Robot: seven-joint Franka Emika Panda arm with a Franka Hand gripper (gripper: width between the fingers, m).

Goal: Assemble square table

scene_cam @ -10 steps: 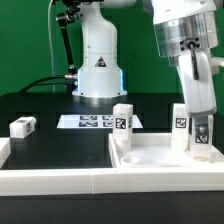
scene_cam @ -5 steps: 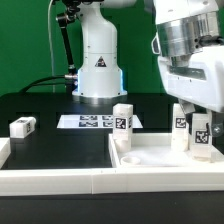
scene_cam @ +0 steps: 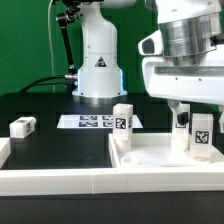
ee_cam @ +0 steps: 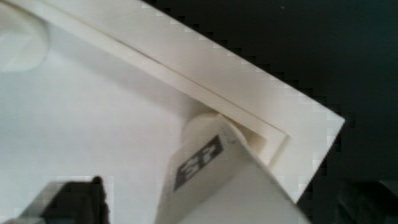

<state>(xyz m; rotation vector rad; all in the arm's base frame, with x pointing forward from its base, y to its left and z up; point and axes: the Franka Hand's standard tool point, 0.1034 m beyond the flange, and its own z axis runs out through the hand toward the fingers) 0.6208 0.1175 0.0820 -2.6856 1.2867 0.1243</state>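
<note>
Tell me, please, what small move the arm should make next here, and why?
Probably lift clear and swing toward the loose leg lying on the table at the exterior view's left. The jaws stand open and empty above the tabletop, where three upright legs already stand, so that lying one looks like the last to fetch.

The tabletop (scene_cam: 150,158) is smooth white plastic with a soft sheen. So are the legs (scene_cam: 122,120), each bearing a flat, paper-like black-and-white tag (scene_cam: 122,124). The surface (scene_cam: 60,148) is matt black. The arm (scene_cam: 185,72) has glossy white shells and a ribbed, brushed-metal collar (scene_cam: 190,35).
</note>
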